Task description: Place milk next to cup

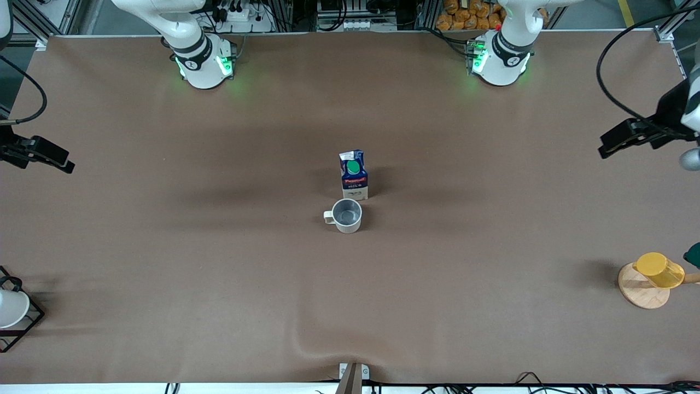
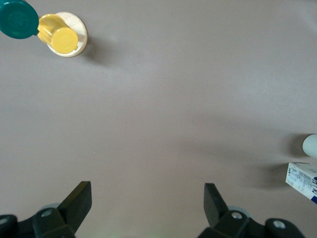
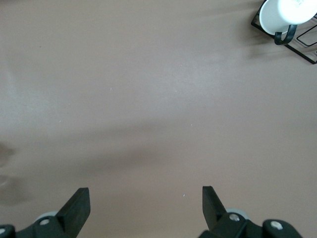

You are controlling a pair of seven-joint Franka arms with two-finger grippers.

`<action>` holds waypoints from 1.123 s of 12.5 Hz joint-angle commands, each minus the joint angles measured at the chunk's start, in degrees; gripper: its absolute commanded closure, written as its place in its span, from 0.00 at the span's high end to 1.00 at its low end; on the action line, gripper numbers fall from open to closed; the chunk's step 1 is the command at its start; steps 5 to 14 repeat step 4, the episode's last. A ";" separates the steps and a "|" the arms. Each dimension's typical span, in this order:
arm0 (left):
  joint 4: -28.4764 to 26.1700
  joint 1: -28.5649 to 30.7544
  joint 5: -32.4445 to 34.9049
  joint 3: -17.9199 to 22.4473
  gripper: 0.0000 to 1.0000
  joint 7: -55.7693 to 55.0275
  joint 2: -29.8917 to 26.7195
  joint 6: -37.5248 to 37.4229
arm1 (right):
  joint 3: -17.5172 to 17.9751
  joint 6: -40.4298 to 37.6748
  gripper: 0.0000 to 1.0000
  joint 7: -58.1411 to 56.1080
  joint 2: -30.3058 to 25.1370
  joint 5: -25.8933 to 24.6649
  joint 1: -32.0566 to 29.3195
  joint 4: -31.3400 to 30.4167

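Note:
The milk [image 1: 354, 175] stands upright near the table's middle: a carton with a dark blue top, a green cap and a red label. The cup [image 1: 346, 215], a beige mug with a grey inside, stands just nearer the front camera, close beside the milk but apart from it. My left gripper [image 1: 607, 146] is up at the left arm's end of the table, open and empty [image 2: 147, 198]; its wrist view shows an edge of the milk [image 2: 303, 181] and of the cup [image 2: 311, 145]. My right gripper [image 1: 63, 162] is at the right arm's end, open and empty [image 3: 146, 198].
A yellow cup on a wooden stand [image 1: 659, 270] [image 2: 58, 33] stands at the left arm's end, with a teal object [image 2: 17, 17] beside it. A white cup on a black wire rack [image 1: 11, 306] [image 3: 285, 12] stands at the right arm's end.

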 commanded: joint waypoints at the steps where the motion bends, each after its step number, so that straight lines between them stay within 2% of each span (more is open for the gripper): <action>1: -2.28 -2.52 -0.66 2.29 1.00 1.09 -2.02 1.22 | 0.91 -0.66 1.00 0.69 0.42 -1.01 -1.12 0.86; 14: -1.84 -2.69 -0.49 2.21 1.00 0.30 -1.75 1.04 | 0.91 -0.74 1.00 0.60 0.43 -1.01 -1.12 0.86</action>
